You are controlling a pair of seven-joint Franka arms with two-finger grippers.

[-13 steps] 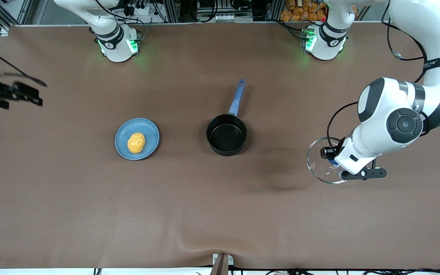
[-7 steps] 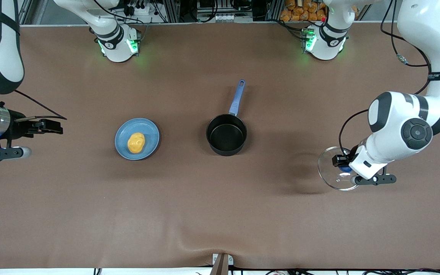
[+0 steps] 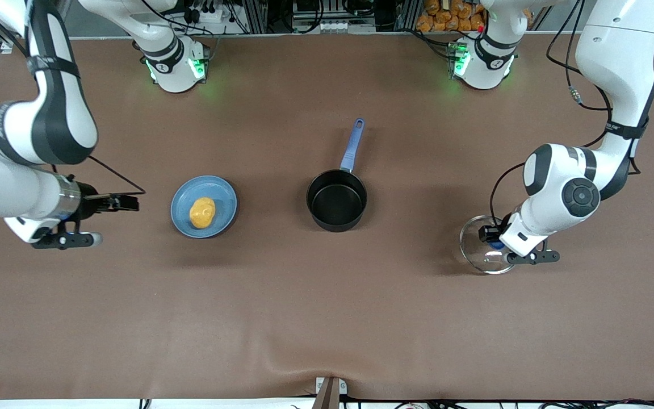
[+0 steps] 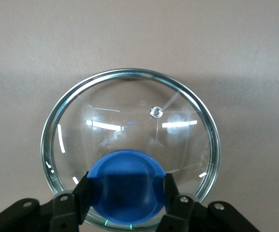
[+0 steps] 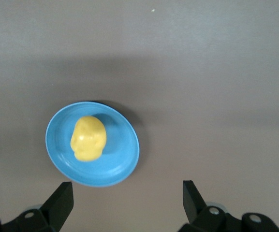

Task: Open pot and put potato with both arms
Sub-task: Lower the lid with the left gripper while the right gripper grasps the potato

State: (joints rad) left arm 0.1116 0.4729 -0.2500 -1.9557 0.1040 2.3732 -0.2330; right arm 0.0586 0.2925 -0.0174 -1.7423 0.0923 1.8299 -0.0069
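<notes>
Glass lid in left tool, pot open

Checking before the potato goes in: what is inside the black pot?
The small round black saucepan is uncovered and shows only its bare dark bottom; nothing inside. No part of its interior is covered.

one pot, black with a blue handle, stands open on the one brown desk. one glass lid with a blue knob lies toward the left arm's end of the desk from the pot. one blue plate sits toward the right arm's end from the pot, and one yellow potato lies on it. two white arms are counted, each with one hand: the left hand clamped on the lid's knob, the right hand spread wide just beside the plate, away from the pot.
</notes>
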